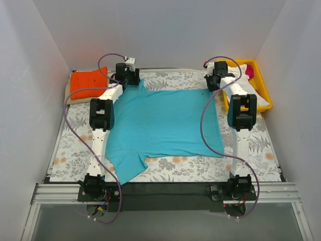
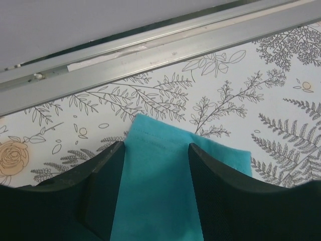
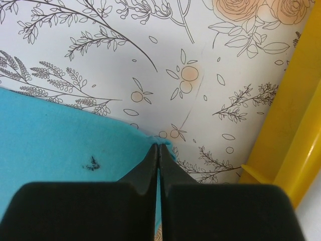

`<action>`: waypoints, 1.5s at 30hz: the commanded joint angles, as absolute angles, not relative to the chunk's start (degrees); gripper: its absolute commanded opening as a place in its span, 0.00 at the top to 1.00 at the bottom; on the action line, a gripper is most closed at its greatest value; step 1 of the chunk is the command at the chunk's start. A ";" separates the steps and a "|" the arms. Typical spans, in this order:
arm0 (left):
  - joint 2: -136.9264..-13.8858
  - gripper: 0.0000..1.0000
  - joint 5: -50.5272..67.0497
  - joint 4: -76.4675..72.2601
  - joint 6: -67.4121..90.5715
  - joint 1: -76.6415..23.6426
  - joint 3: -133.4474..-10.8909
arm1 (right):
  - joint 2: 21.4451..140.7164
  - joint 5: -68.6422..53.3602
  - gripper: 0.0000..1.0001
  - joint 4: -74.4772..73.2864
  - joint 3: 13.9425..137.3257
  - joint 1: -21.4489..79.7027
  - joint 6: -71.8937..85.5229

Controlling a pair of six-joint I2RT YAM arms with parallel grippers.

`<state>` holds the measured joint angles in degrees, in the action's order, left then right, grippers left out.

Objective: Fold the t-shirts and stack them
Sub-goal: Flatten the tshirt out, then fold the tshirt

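Note:
A teal t-shirt (image 1: pixel 165 120) lies spread flat on the floral cloth, one sleeve pointing to the near left. My left gripper (image 1: pixel 133 80) sits at its far left corner. In the left wrist view the left gripper (image 2: pixel 155 148) is open, its jaws either side of a teal sleeve end (image 2: pixel 155 170). My right gripper (image 1: pixel 212 84) is at the shirt's far right corner. In the right wrist view the right gripper (image 3: pixel 159 146) is shut on the edge of the teal cloth (image 3: pixel 60 145). A folded orange t-shirt (image 1: pixel 89 83) lies at the far left.
A yellow tray (image 1: pixel 264 98) stands at the far right, close to the right arm, with white (image 1: pixel 242 70) and magenta (image 1: pixel 250 73) cloth in it; the tray's rim (image 3: pixel 296 135) runs just right of the right gripper. A metal rail (image 2: pixel 150 55) edges the table beyond the left gripper.

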<state>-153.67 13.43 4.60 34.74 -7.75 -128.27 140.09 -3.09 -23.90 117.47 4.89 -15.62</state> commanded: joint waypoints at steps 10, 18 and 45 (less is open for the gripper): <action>-153.98 0.52 8.53 0.35 34.98 -7.56 -129.63 | 141.15 -4.39 0.99 -27.25 115.14 4.92 -16.61; -156.10 0.54 6.06 1.14 32.52 -8.17 -130.61 | 141.42 -4.13 0.99 -27.25 115.40 4.92 -16.96; -130.54 1.00 19.68 -5.45 37.79 -5.01 -111.37 | 131.31 -6.77 0.99 -28.21 115.40 4.31 -20.83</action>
